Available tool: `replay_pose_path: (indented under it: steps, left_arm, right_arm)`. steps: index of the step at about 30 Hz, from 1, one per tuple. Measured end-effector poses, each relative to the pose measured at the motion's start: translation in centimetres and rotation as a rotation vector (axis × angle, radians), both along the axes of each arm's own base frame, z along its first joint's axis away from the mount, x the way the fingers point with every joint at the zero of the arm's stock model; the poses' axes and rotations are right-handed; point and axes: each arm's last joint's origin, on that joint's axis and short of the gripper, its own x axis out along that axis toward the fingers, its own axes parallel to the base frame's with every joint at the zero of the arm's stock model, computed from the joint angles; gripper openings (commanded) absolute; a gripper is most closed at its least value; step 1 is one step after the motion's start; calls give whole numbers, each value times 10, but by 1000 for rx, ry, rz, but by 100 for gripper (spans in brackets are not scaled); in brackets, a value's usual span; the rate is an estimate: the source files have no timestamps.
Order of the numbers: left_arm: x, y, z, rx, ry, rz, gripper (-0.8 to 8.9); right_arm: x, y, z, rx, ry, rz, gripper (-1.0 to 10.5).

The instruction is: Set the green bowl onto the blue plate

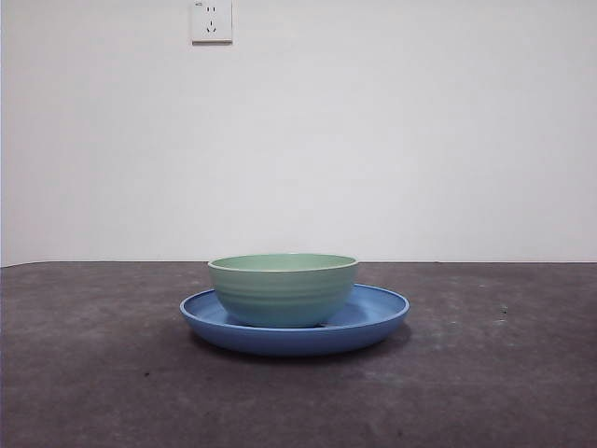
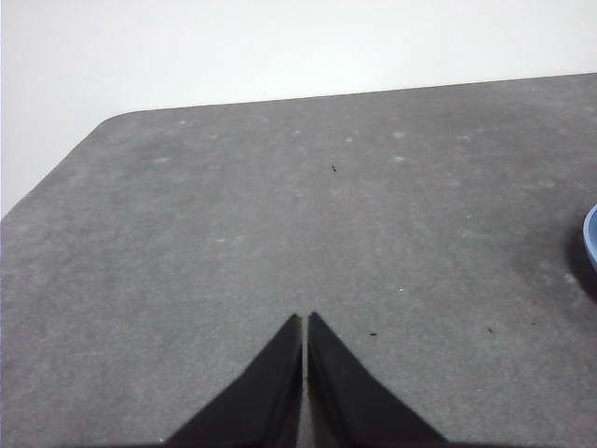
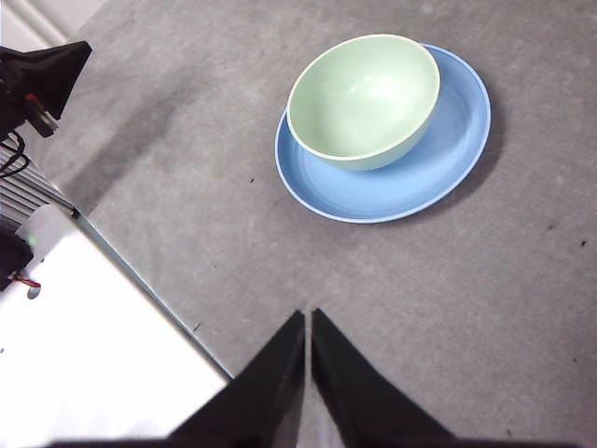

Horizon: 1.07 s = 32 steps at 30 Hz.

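The green bowl (image 1: 283, 289) stands upright on the blue plate (image 1: 373, 313), a little left of the plate's middle in the front view. From the right wrist view the green bowl (image 3: 364, 100) sits inside the blue plate (image 3: 438, 159), well away from my right gripper (image 3: 307, 322), which is shut with nothing in it. My left gripper (image 2: 305, 325) is shut too, over bare table; only a sliver of the blue plate (image 2: 591, 238) shows at that picture's edge. No arm appears in the front view.
The dark grey table (image 1: 93, 373) runs back to a white wall with a socket (image 1: 212, 21). In the right wrist view the table's edge (image 3: 140, 280) and the other arm's black parts (image 3: 37, 79) lie to one side.
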Motion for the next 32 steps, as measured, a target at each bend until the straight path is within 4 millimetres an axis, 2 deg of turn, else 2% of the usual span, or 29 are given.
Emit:
replay_pose_path:
  steps: [9, 17, 23, 32]
  left_arm:
    - [0, 0, 0, 0, 0, 0, 9]
    - [0, 0, 0, 0, 0, 0, 9]
    - [0, 0, 0, 0, 0, 0, 9]
    - [0, 0, 0, 0, 0, 0, 9]
  right_arm:
    - [0, -1, 0, -8, -18, -4, 6]
    - [-9, -24, 13, 29, -350, -171, 6]
    - [-17, -40, -19, 30, -560, -335, 6]
    - [-15, -47, -93, 0, -752, -491, 6]
